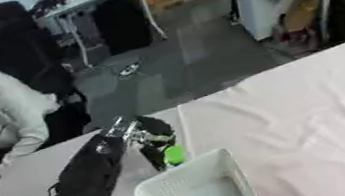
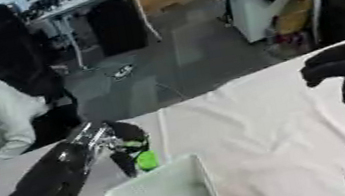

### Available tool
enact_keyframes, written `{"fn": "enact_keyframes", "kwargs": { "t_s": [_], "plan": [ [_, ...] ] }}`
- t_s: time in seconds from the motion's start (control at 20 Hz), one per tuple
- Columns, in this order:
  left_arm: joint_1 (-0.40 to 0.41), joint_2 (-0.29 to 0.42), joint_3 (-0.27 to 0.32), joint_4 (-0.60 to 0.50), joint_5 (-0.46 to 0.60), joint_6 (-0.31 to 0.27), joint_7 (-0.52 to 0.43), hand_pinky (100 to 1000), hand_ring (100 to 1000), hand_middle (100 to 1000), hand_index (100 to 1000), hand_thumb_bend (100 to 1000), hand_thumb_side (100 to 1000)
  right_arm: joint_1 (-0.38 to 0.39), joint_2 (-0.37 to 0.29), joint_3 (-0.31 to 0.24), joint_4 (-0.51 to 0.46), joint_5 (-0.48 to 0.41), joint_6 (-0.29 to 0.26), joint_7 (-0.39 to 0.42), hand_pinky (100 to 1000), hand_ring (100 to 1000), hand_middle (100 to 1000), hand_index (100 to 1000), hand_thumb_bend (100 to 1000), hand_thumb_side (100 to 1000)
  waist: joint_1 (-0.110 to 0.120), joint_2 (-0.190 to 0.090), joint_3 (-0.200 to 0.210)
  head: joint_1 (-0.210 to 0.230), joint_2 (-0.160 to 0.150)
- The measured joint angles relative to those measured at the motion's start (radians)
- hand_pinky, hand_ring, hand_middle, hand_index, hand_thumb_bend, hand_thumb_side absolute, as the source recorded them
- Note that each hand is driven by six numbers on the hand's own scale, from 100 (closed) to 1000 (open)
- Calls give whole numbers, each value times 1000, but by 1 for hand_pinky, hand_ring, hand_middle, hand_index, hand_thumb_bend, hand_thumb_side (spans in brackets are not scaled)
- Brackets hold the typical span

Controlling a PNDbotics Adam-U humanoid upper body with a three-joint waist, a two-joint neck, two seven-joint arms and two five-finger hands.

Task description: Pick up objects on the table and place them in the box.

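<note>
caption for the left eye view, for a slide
Left hand holds a green object just behind the white box.

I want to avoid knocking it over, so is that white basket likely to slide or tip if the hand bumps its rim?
The white basket looks like thin perforated plastic and appears empty, so it is probably light and would slide on the smooth tablecloth. Its low, wide shape makes tipping less likely. The left hand holds a small green object beside its rim.

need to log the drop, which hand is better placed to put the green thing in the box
Left. The left hand already pinches the green object just behind the white box's far rim. The right hand is raised far off to the right, holding nothing.
</note>
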Motion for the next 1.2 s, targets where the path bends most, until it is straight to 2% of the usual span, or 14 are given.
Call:
{"fn": "enact_keyframes", "kwargs": {
  "t_s": [0.55, 0.8, 1.2],
  "plan": [
    [5, 52, -1, -140, 145, 36, -10, 100, 100, 135, 378, 100, 721, 7, -2, -6, 4, 7, 3, -3, 392, 517, 544, 555, 100, 1000, 0, -13, 26, -8, -8],
    [19, 84, -19, -235, 258, 55, -36, 100, 100, 133, 380, 100, 713, 10, -11, -6, 5, 8, 3, -3, 393, 517, 544, 555, 100, 1000, 0, -20, 36, -13, -8],
    [74, 177, -70, -436, 471, 103, -103, 100, 100, 131, 383, 100, 707, 17, -16, -6, 10, 11, 2, -6, 392, 517, 544, 556, 100, 1000, 0, -22, 43, -27, -8]
  ]
}}
